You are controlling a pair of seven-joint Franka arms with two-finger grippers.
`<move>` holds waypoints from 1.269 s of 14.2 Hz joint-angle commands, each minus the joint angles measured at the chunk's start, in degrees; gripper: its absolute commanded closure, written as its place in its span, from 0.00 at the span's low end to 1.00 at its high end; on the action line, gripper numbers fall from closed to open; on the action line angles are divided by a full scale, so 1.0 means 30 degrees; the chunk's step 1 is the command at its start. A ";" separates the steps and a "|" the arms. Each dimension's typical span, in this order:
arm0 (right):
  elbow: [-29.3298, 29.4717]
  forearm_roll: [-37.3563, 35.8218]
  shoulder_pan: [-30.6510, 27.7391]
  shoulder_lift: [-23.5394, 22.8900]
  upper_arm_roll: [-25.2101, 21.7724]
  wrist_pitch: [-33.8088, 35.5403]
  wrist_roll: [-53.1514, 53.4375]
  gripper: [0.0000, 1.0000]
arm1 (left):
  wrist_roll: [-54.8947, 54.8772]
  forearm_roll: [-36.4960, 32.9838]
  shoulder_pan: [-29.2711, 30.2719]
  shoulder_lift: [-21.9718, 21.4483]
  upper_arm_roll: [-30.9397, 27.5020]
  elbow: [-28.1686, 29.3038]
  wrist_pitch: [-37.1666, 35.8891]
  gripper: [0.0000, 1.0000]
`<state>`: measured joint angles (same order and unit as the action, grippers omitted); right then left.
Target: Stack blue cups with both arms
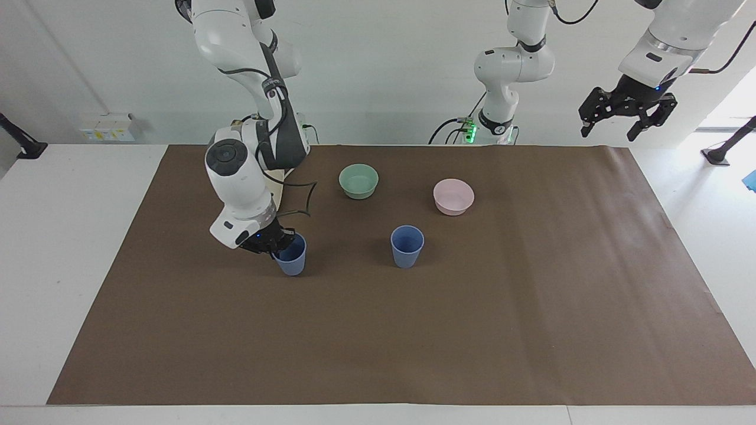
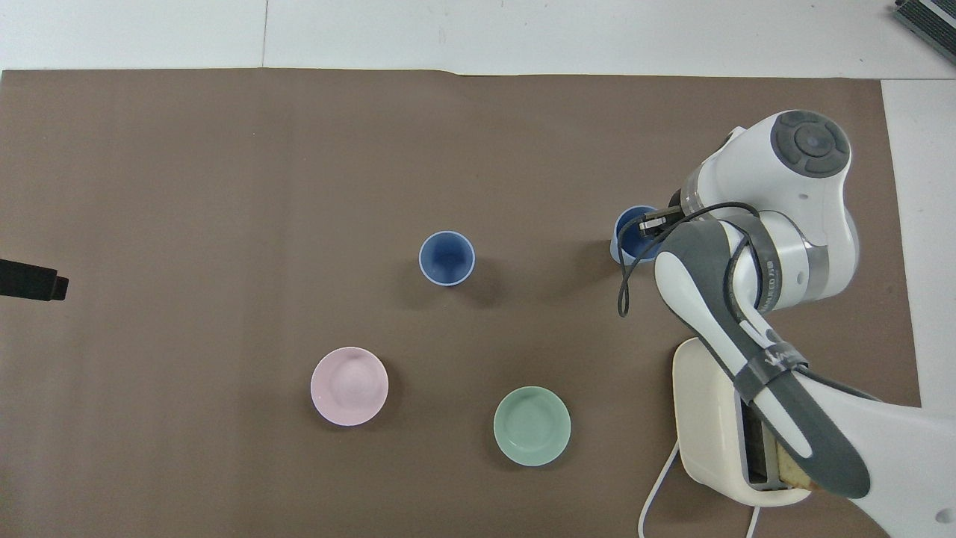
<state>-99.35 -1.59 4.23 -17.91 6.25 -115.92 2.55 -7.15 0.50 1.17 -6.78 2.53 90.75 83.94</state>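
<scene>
Two blue cups stand on the brown mat. One blue cup [image 1: 292, 260] is at the right arm's end, and it also shows in the overhead view [image 2: 631, 237]. My right gripper [image 1: 277, 243] is shut on its rim, with one finger inside; it shows from above too [image 2: 651, 224]. The second blue cup [image 1: 407, 246] stands upright and alone mid-table, also seen in the overhead view [image 2: 447, 258]. My left gripper [image 1: 627, 115] is open and empty, raised high over the left arm's end of the table. Only its tip [image 2: 30, 279] shows from above.
A mint-green bowl [image 1: 358, 180] and a pink bowl [image 1: 453, 196] sit nearer to the robots than the free cup. A cream toaster [image 2: 717, 418] with a white cord stands under the right arm, nearer to the robots than the held cup.
</scene>
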 commanded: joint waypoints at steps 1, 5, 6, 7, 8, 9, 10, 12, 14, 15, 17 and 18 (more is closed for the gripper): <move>0.2639 0.0266 0.0433 -0.0096 0.0288 0.2891 0.1133 1.00 | 0.2574 0.0477 0.0344 -0.0465 0.0007 0.0307 -0.0439 0.00; 0.4636 -0.0028 0.2217 -0.0067 0.0641 0.4745 0.2928 1.00 | 0.2853 0.0537 0.0109 -0.0465 0.0124 0.0511 0.0378 0.00; 0.5103 0.0060 0.2628 -0.0124 0.0641 0.4687 0.3684 1.00 | 0.2677 0.0537 0.0080 -0.0436 0.0125 0.0511 0.0381 0.00; 0.5571 0.0119 0.2980 -0.0270 0.0670 0.4571 0.4706 1.00 | 0.2269 0.0537 0.0051 -0.0291 0.0125 0.0511 0.0410 0.00; 0.5837 0.0119 0.3303 -0.0387 0.0699 0.4395 0.5355 1.00 | 0.1830 0.0508 -0.0036 -0.0260 0.0125 0.0540 0.0468 0.00; 0.5927 0.0177 0.3625 -0.0447 0.0700 0.4162 0.5738 1.00 | 0.1739 0.0536 -0.0037 -0.0202 0.0125 0.0541 0.0469 0.00; 0.6015 0.0584 0.3889 -0.0505 0.0787 0.3695 0.6235 1.00 | 0.1738 0.0537 -0.0037 -0.0172 0.0125 0.0541 0.0469 0.00; 0.6074 0.1901 0.4270 -0.0564 0.0817 0.2670 0.7437 1.00 | 0.1709 0.0508 -0.0008 -0.0201 0.0096 0.0541 0.0411 0.00; 0.6103 0.2082 0.4827 -0.0564 0.0817 0.2401 0.7500 1.00 | 0.1738 0.0507 -0.0008 -0.0201 0.0095 0.0541 0.0469 0.00; 0.6133 0.2082 0.5032 -0.0564 0.0817 0.2401 0.7471 1.00 | 0.1738 0.0507 -0.0008 -0.0201 0.0095 0.0541 0.0498 0.00; 0.6133 0.2111 0.5560 -0.0535 0.0817 0.2401 0.7471 1.00 | 0.1738 0.0507 -0.0008 -0.0201 0.0095 0.0541 0.0440 0.00; 0.6133 0.2082 0.5765 -0.0593 0.0817 0.2343 0.7500 1.00 | 0.1767 0.0507 -0.0008 -0.0201 0.0095 0.0541 0.0411 0.00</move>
<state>-82.36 3.64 20.68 -18.68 8.62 -108.43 23.98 -1.13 1.40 1.16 -6.73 3.06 91.23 84.12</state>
